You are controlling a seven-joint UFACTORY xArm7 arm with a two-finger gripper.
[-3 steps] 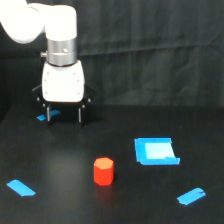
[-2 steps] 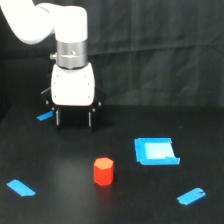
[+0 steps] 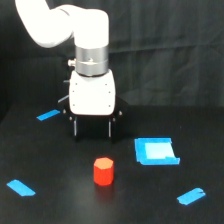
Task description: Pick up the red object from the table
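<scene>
The red object point(image 3: 103, 171) is a short red-orange hexagonal block standing upright on the black table point(image 3: 60, 205), a little left of centre in the exterior view. My gripper point(image 3: 93, 129) hangs from the white arm just behind and slightly to the exterior view's left of the block, above the table. Its two thin dark fingers point(image 3: 110, 129) point down and stand apart, with nothing between them. The block is untouched.
A blue square piece point(image 3: 155, 151) lies to the exterior view's right of the block. Blue tape strips lie at the far left point(image 3: 48, 115), near left point(image 3: 20, 187) and near right point(image 3: 191, 196). A black cloth backdrop hangs behind.
The arm has travelled toward the exterior view's right and nearer to the camera, bringing the gripper from the far left strip to just behind the red block. The block has not moved.
</scene>
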